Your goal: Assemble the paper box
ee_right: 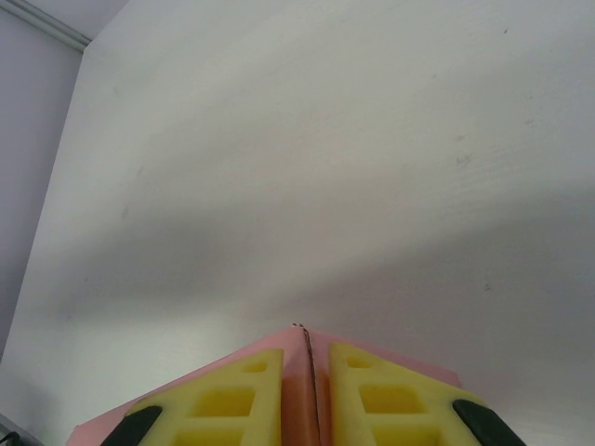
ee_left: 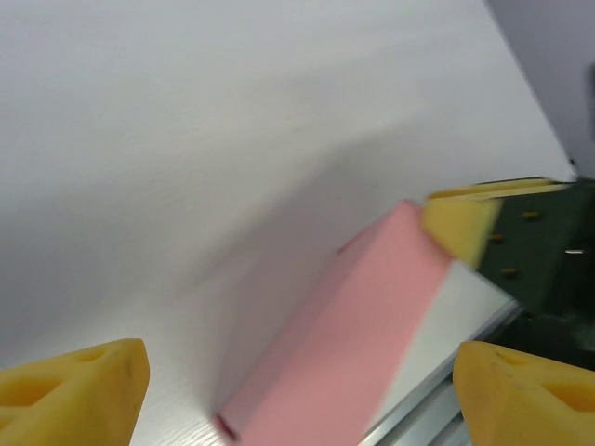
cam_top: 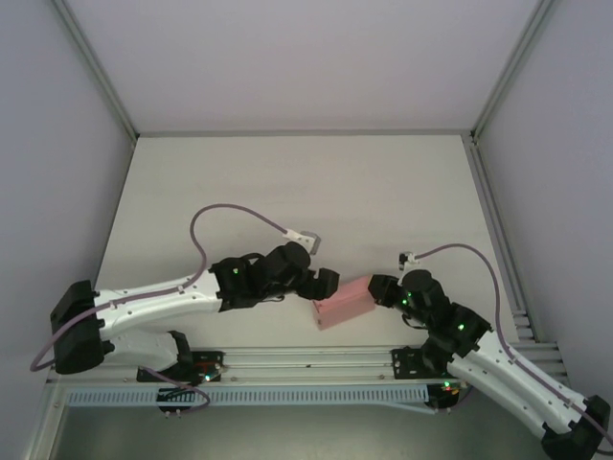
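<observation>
Your right gripper pinches the right end of the pink paper box, its yellow pads pressed onto thin card. The box is at the near middle of the table, between both arms. Your left gripper is spread wide at the box's left end, its pads clear of the card.

The paper box is near the front edge of the bench, right between the two arms. The left hand is just by its left end, fingers spread either side. The box's right end is pinched in the right hand.
</observation>
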